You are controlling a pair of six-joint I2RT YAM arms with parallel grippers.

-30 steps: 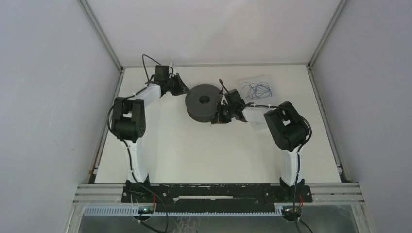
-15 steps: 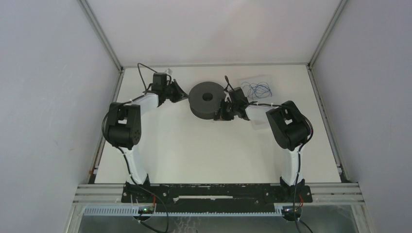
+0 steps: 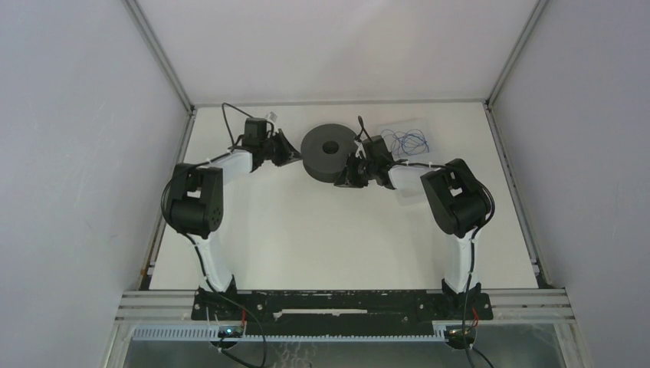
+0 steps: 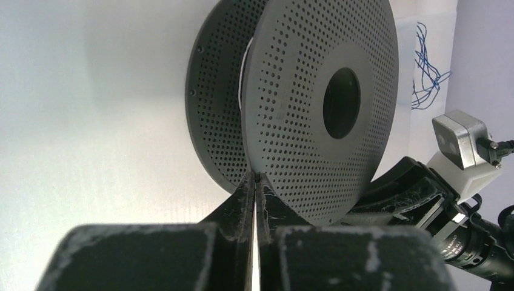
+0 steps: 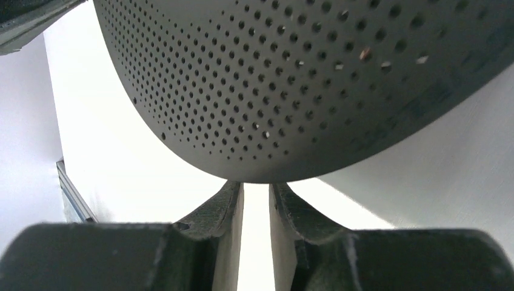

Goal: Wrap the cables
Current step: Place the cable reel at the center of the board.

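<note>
On the white table [image 3: 306, 245], a black spool [image 3: 330, 150] is lying flat. The left gripper [image 3: 293, 157] is pinching closed beside it; the right gripper [image 3: 345, 180] is gaping narrowly.

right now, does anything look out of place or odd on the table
A loose tangle of thin blue wire lies at the back right of the table, beside the black spool, not wound on it. The spool lies flat and looks undamaged.

2 arms [image 3: 217, 264]: white, black joints [image 3: 195, 205] | leads [image 3: 224, 113]: black | left hand [image 4: 255, 179]: scuffed
</note>
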